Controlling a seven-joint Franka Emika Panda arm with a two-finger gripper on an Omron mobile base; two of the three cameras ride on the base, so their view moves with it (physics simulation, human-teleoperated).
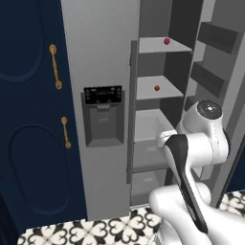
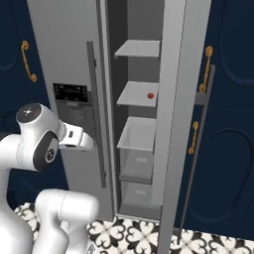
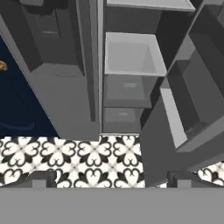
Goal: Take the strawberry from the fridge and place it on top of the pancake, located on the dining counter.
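Strawberry [image 1: 157, 88] sits on the open fridge [image 1: 100, 72]'s middle shelf, at twelve o'clock above our gripper [image 3: 109, 177]; jaws apart, empty. We should raise the hand, then reach in level.

Strawberry [image 1: 157, 88] on middle shelf [image 1: 155, 89] inside open fridge [image 1: 103, 95], cabinets [image 1: 28, 119] left.

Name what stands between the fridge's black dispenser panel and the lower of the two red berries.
The closed door's dark bar handle stands between the dispenser panel and the lower red berry, as the left base view shows; the right base view agrees.
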